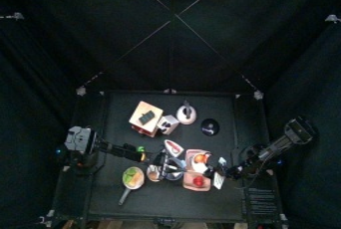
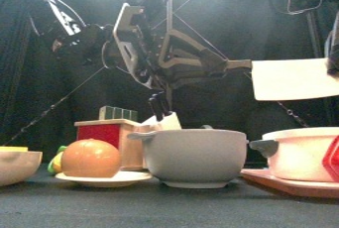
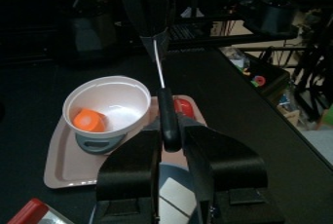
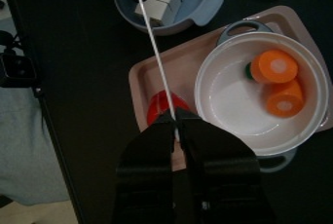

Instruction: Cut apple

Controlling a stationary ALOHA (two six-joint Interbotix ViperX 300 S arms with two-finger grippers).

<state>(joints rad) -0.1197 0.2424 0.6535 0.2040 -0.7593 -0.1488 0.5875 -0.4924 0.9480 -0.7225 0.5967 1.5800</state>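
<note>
The right claw [image 4: 176, 135] is clenched on the knife [image 4: 152, 43], and the blade stands edge-down above the apple [image 4: 159, 106]. The apple lies on the pink tray, just beside the white pot [image 4: 235, 101]. I think the blade should come straight down on the middle of the fruit, slowly, so that it does not roll. Room is small: the pot's rim is near on one side, the grey bowl [image 4: 196, 9] is ahead, and the tray's edge is close. Of the left claw [image 3: 166, 135], near the tray, I cannot tell the state.
</note>
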